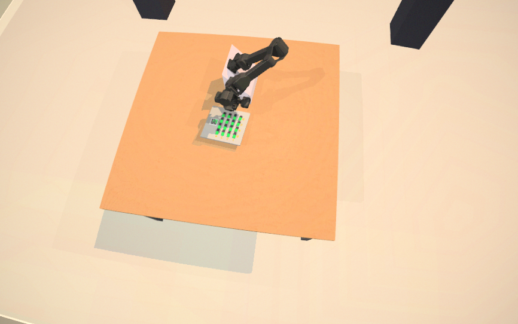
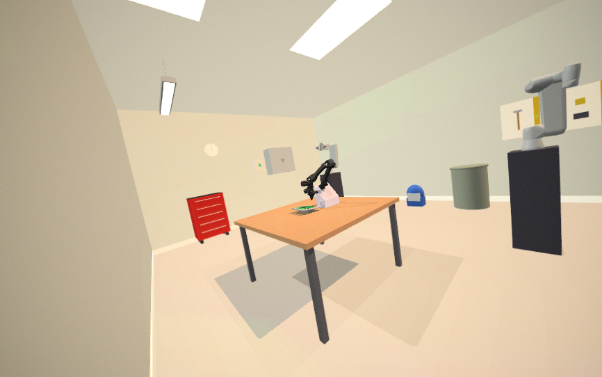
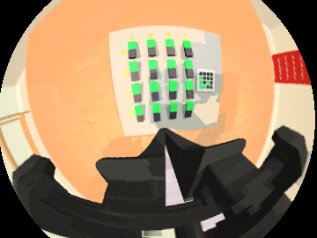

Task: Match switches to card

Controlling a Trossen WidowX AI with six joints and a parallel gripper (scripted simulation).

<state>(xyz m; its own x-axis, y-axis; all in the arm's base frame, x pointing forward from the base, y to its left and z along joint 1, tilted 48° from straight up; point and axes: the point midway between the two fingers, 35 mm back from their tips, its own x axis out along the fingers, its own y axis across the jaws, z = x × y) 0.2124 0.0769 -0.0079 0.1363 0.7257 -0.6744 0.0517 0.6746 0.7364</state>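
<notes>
Wrist: yellow "1" above switch grid (image 3: pixel 153 81).

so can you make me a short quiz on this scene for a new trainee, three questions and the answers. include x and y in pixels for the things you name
1. True or false: the gripper (image 1: pixel 230 109) (image 2: pixel 311 198) (image 3: pixel 165 129) is pressing down on a switch.
2. Multiple choice: from the arm's side, where does the small card (image 1: pixel 213 121) (image 3: pixel 205 80) sit on the panel (image 1: pixel 206 132) (image 2: pixel 293 208) (image 3: pixel 136 128)?
a) left of the grid
b) right of the grid
c) beyond the grid's far row
3. Fill in the blank: the drawer cabinet (image 2: pixel 208 216) (image 3: pixel 292 67) standing on the floor beyond the table (image 1: pixel 213 179) (image 2: pixel 306 233) (image 3: pixel 70 79) is ____.

Key: 1 false; 2 b; 3 red
</notes>
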